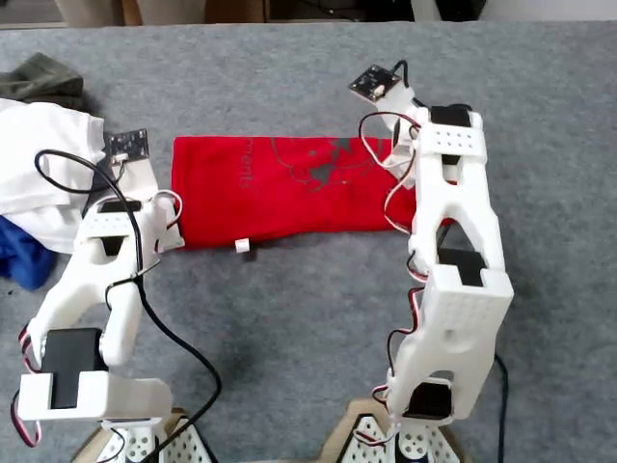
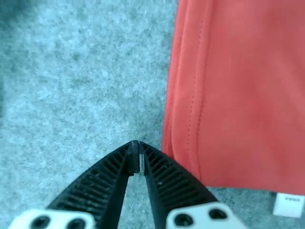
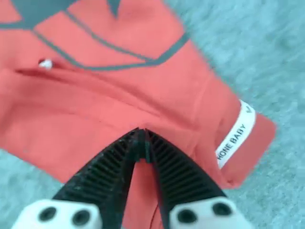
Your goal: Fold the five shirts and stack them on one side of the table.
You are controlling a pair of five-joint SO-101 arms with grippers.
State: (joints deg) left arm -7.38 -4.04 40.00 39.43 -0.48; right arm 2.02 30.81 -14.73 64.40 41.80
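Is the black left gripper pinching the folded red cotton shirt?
No, the black left gripper is shut on nothing, with its tips over the grey felt table just beside the edge of the folded red cotton shirt.

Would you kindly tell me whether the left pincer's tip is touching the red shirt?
Apart. The left wrist view shows grey table between the left pincer's shut tip and the red shirt's edge.

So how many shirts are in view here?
4: red folded cotton shirt mid-table; white crumpled shirt, blue shirt and dark green shirt heaped at the table's edge. Another may be hidden underneath.
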